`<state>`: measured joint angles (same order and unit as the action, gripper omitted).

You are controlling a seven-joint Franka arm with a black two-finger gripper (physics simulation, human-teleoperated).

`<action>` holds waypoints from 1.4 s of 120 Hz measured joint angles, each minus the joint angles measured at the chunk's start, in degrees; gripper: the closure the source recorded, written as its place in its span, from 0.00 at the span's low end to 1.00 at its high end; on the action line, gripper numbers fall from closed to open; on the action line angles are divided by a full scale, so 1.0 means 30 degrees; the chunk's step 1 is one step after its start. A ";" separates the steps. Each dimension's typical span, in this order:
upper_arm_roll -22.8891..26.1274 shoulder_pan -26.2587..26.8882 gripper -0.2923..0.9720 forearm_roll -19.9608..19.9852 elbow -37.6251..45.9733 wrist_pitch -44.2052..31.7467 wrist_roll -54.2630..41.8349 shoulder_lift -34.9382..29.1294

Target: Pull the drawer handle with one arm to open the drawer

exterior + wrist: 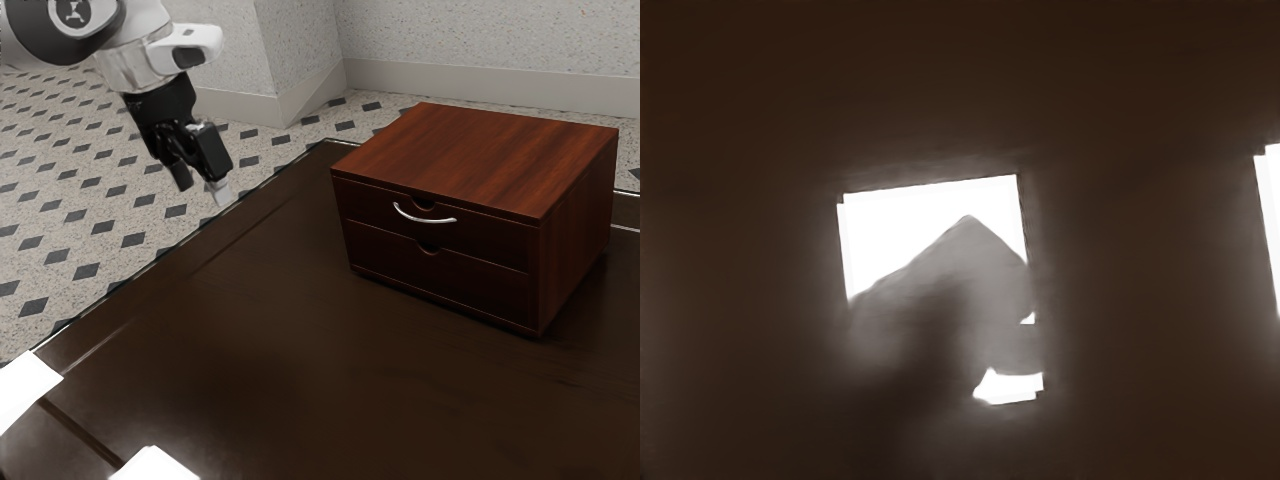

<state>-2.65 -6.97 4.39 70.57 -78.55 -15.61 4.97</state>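
Exterior view: black two-finger gripper (pixel 203 188), fingers apart and empty, hangs well apart from the curved silver handle (pixel 423 215) on the reddish-brown wooden cabinet's (pixel 480 150) shut upper drawer (pixel 485 232). Advised: approach level, straddle the bar, clamp, pull straight outward.

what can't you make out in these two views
- Drawer contents, exterior view: hidden behind its front.
- Arm base, exterior view: cut off by the upper left edge.
- White patches, exterior view: cut by the picture's edges, identity unclear.
- Grey shape, wrist view: blurred against a bright square.
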 joint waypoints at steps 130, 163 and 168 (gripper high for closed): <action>0.1102 0.2937 0.32 -0.2879 0.2830 -0.9747 3.2685 0.2319; 0.1930 0.3344 0.36 -0.5075 0.5780 -1.5048 3.6665 0.1694; 0.2160 0.3346 0.36 -0.5198 0.5797 -1.5473 3.7126 0.1794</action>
<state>3.83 3.07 -11.20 87.96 -124.97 95.76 10.35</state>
